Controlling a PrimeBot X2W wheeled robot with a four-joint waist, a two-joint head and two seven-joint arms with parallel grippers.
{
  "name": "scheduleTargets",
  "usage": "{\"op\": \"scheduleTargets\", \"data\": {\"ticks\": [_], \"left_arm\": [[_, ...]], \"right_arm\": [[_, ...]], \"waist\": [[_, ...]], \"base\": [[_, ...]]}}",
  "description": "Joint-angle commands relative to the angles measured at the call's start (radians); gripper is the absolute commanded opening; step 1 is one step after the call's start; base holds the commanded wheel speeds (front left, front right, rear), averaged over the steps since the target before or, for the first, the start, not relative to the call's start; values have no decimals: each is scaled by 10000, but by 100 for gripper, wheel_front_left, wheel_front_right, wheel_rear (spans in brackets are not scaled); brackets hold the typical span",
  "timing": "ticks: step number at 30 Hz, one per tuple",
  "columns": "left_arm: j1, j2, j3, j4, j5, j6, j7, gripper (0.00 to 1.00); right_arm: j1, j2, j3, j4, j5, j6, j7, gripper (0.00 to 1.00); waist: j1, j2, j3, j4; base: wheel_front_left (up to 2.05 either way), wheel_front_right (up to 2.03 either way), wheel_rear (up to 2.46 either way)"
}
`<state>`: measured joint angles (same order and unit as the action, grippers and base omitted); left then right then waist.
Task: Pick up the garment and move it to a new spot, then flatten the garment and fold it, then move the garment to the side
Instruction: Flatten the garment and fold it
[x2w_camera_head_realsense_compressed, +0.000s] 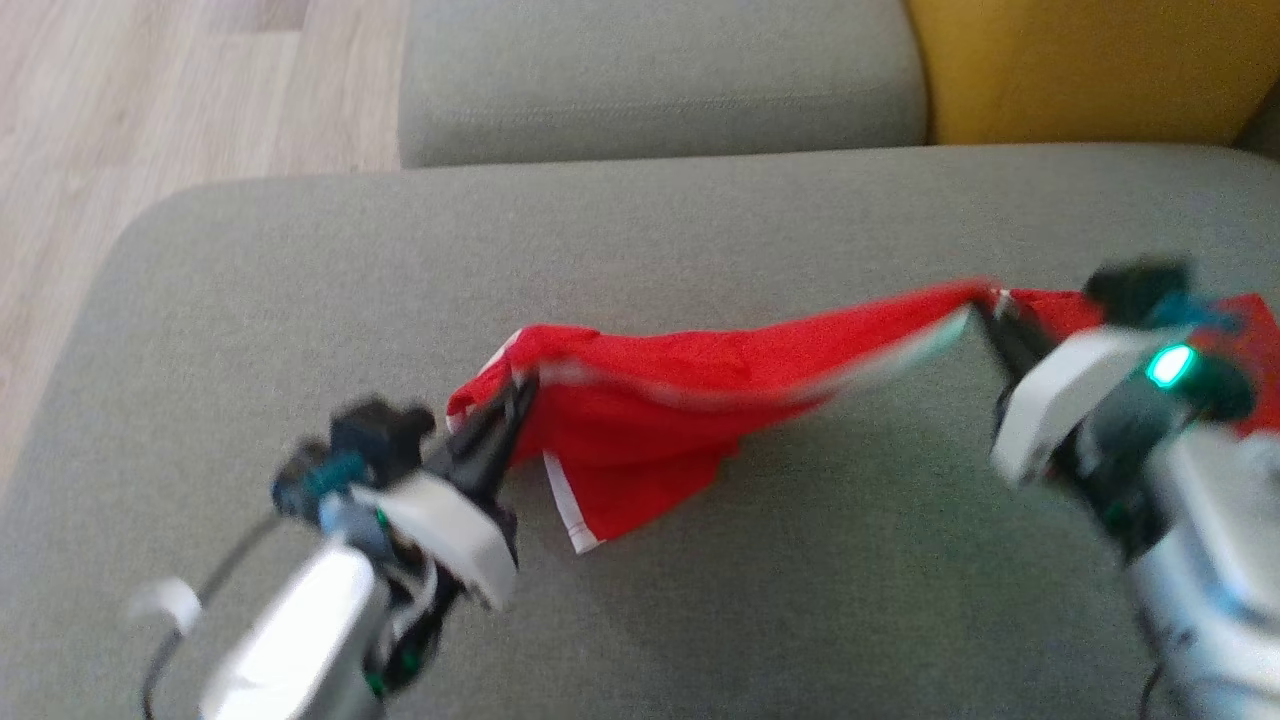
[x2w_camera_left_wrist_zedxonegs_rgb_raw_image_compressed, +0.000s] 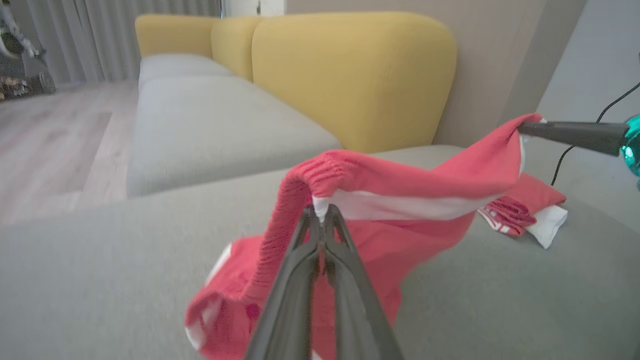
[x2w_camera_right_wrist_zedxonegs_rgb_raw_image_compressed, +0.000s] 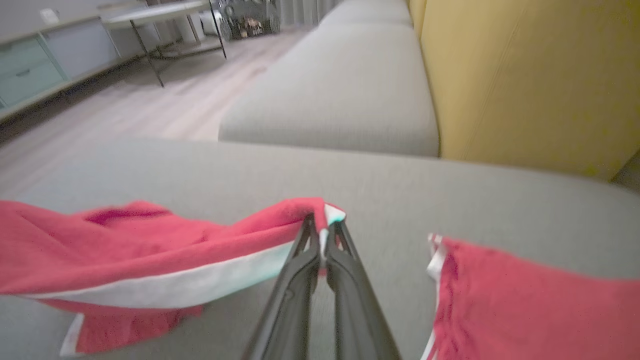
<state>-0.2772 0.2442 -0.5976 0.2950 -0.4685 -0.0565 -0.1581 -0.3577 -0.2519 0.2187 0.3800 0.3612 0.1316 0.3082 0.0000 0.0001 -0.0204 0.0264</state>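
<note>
Above the sofa seat (x2w_camera_head_realsense_compressed: 700, 230), left end effector (x2w_camera_left_wrist_zedxonegs_rgb_raw_image_compressed: 320, 215) and right end effector (x2w_camera_right_wrist_zedxonegs_rgb_raw_image_compressed: 322, 230) pinch the garment (x2w_camera_head_realsense_compressed: 660, 390).

- A broad grey seat cushion (x2w_camera_head_realsense_compressed: 300, 300) lay flat, and a second grey cushion (x2w_camera_head_realsense_compressed: 660, 80) butted against its far edge.
- Yellow backrests (x2w_camera_left_wrist_zedxonegs_rgb_raw_image_compressed: 360, 75) stood upright behind the seats.
- Pale wood flooring (x2w_camera_head_realsense_compressed: 150, 100) ran beside the sofa.
- A second red cloth with white trim (x2w_camera_left_wrist_zedxonegs_rgb_raw_image_compressed: 520, 212) lay folded on the near cushion.
- A table on thin dark legs (x2w_camera_right_wrist_zedxonegs_rgb_raw_image_compressed: 150, 12) and a drawer unit (x2w_camera_right_wrist_zedxonegs_rgb_raw_image_compressed: 30, 65) stood across the room.
- Grey curtains (x2w_camera_left_wrist_zedxonegs_rgb_raw_image_compressed: 75, 40) hung beyond.
</note>
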Motion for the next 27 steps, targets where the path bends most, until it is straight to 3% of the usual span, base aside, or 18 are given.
{"op": "scheduleTargets", "data": {"ticks": [1, 5, 10, 21, 27], "left_arm": [[-1142, 422, 536, -852, 45, -60, 223, 0], [-1919, 904, 912, -2145, -73, -64, 938, 0], [-2561, 1323, 1265, -3635, -389, -19, 1953, 0], [-2234, 2088, 1722, -6101, -1933, 221, 4265, 0], [-2798, 2669, 1712, -5829, -2152, -84, 5112, 0]], "right_arm": [[-801, -488, 139, -1085, 489, -9, 517, 0], [-1401, -1102, 48, -2609, 1348, -9, 1825, 0], [-1787, -1373, -472, -3989, 2125, -9, 3473, 0], [-1307, -702, -2530, -6619, 2370, -9, 7359, 0], [-1802, -321, -2857, -6796, 1785, -9, 8266, 0]], "waist": [[0, -1, -290, -195], [0, -1, -598, -323], [0, -1, -887, -375], [0, -1, -922, -385], [0, -1, -371, -441]], "base": [[0, 0, 0], [0, 0, 0], [0, 0, 0], [0, 0, 0], [0, 0, 0]]}}
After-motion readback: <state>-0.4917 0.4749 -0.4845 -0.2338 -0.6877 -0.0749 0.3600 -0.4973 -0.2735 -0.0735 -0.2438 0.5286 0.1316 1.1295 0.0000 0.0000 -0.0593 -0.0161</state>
